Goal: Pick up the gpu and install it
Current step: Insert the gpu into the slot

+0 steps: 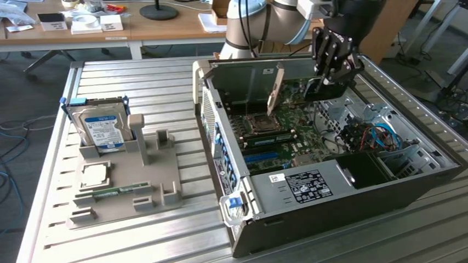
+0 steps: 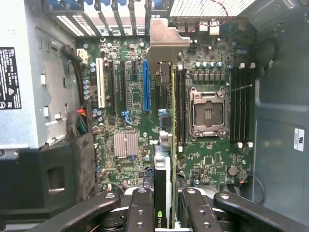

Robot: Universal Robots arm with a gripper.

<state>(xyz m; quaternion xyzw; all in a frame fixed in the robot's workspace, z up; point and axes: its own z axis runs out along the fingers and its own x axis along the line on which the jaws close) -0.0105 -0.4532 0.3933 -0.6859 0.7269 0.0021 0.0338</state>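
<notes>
A: What's on the exterior view's left?
B: Grey holder [image 1: 157,183] on the table. Hard drive [image 1: 102,129] propped in it, memory stick [image 1: 109,192] flat on it, nearer the camera.
A: Right of that?
B: Open PC case [image 1: 329,216]. Gripper [image 1: 325,82] [image 2: 166,212] reaches into it, clamped on the gpu [image 1: 318,93] [image 2: 163,164]. Card stands on edge over the motherboard [image 1: 285,148] [image 2: 212,159], beside the blue slot [image 2: 146,87]. Can't tell if it's touching a slot.
</notes>
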